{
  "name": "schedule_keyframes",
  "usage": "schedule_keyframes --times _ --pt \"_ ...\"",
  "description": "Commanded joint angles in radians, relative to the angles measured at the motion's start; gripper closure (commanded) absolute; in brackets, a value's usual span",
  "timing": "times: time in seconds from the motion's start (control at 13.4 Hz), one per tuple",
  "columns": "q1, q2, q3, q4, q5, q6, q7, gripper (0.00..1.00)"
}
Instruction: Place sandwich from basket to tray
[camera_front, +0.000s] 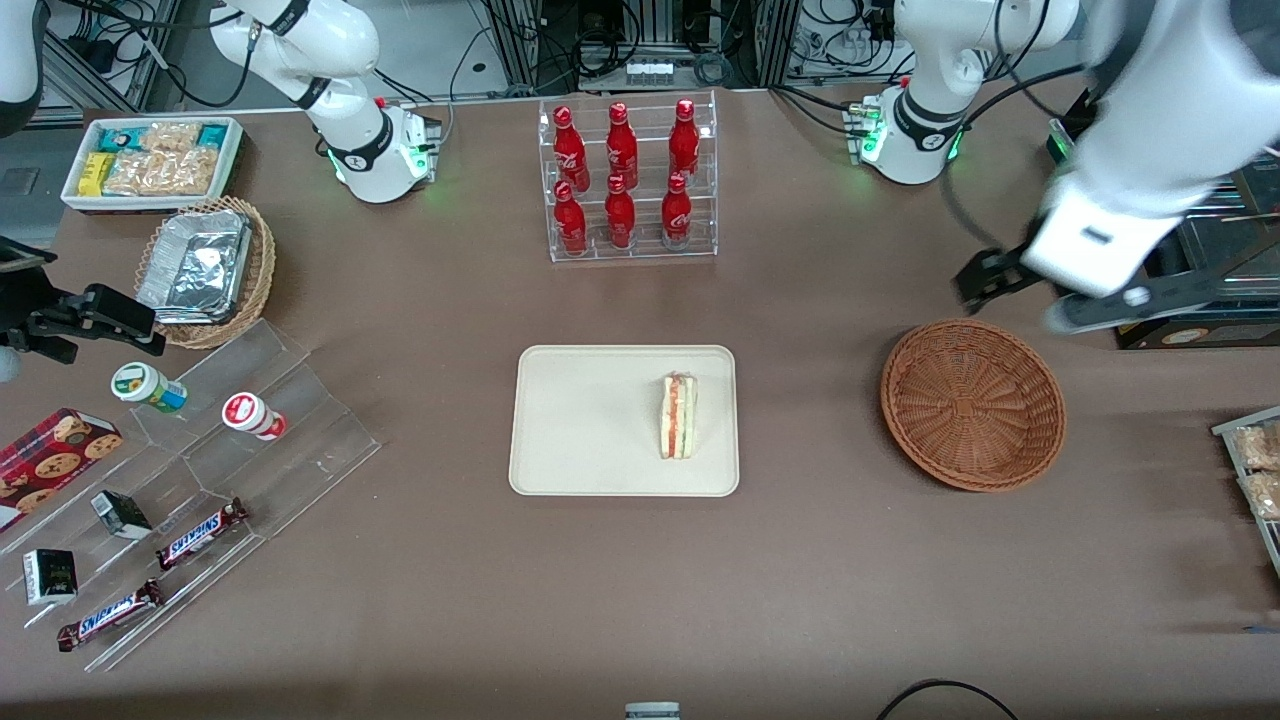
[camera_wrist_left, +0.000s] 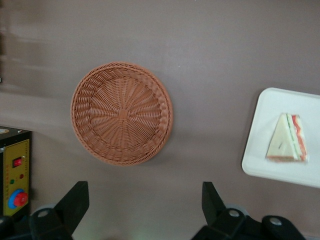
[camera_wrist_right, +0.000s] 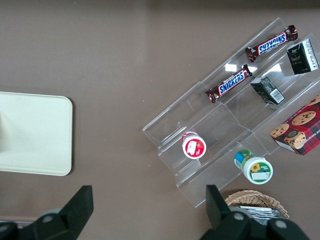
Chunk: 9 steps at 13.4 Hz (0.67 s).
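Observation:
The sandwich (camera_front: 679, 416) (camera_wrist_left: 287, 138), a white wedge with a red-orange filling stripe, lies on the cream tray (camera_front: 580, 420) (camera_wrist_left: 267, 165), on the tray's half nearer the working arm. The round reddish-brown basket (camera_front: 972, 404) (camera_wrist_left: 122, 112) stands empty on the table toward the working arm's end. My left gripper (camera_front: 1030, 298) (camera_wrist_left: 144, 200) hangs high above the table, over the basket's rim farther from the front camera. It is open, with only bare table showing between its fingers (camera_wrist_left: 75, 200).
A clear rack of red cola bottles (camera_front: 628, 180) stands farther from the front camera than the tray. Toward the parked arm's end are a clear stepped stand (camera_front: 215, 470) with snacks, a pale wicker basket (camera_front: 205, 270) and a white snack tray (camera_front: 150, 160). A yellow control box (camera_wrist_left: 15, 175) stands beside the reddish basket.

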<state>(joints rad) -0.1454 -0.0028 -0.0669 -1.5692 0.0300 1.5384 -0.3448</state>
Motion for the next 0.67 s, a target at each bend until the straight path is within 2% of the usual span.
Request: schedule_keyframes --times 0.0,0.22,0.6 --pt "0.108 -0.15 -0.014 -0.138 -0.082 -0.003 0.142 0.0" --pt "0.118 -0.23 -0.005 -0.236 -0.082 0.016 0.179 0.0" --pt "0.102 -0.164 -0.008 -0.163 -0.073 -0.001 0.179 0.0"
